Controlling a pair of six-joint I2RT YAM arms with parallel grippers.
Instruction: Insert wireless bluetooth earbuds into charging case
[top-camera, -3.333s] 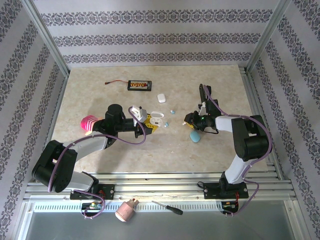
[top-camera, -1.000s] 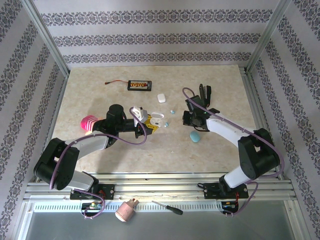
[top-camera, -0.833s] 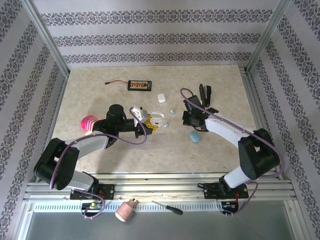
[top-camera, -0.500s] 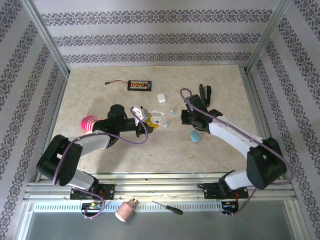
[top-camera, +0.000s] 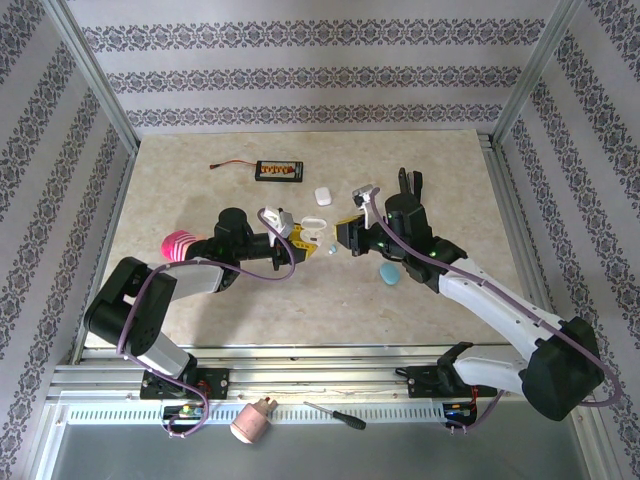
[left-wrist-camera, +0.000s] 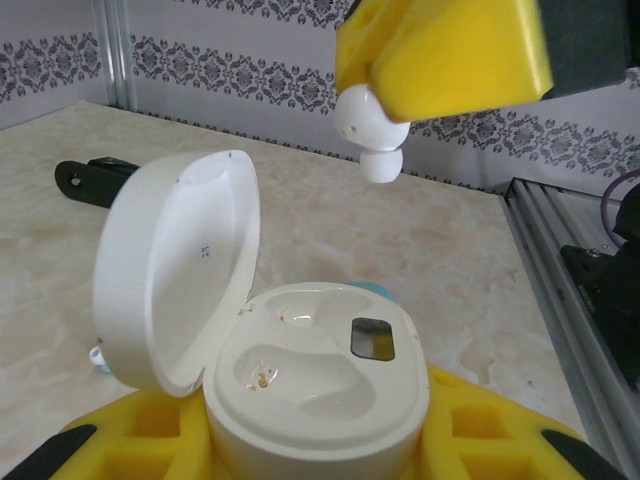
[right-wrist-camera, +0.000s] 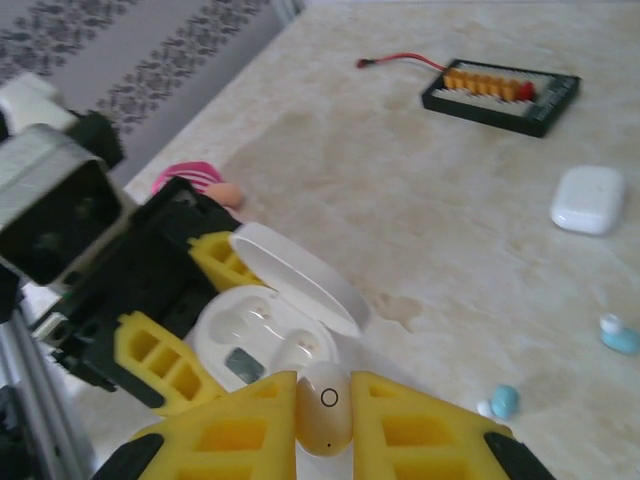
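Right arm has swung over from the right side of the table, and its gripper now sits nose to nose with the left one at mid-table. The white earbud (left-wrist-camera: 368, 135) is pinched in the right gripper (top-camera: 343, 228), yellow pads closed tight on its upper end, rounded tip hanging down. Just below it waits the open case (left-wrist-camera: 318, 375), lid (left-wrist-camera: 175, 275) flipped back, both wells empty. The left gripper (top-camera: 300, 243) is clamped around the case's base, holding it upright. So here's the line-up that matters: earbud above the case and clear of it, a shade past the far rim, long axis roughly vertical. I'd say it needs to come in over a well, then drop, and the right arm has that job. Further out, two blue earbuds (right-wrist-camera: 505, 400) lie loose on the table (top-camera: 200, 200), with a blue case (top-camera: 389, 272) and a closed white case (top-camera: 323, 195) nearby.
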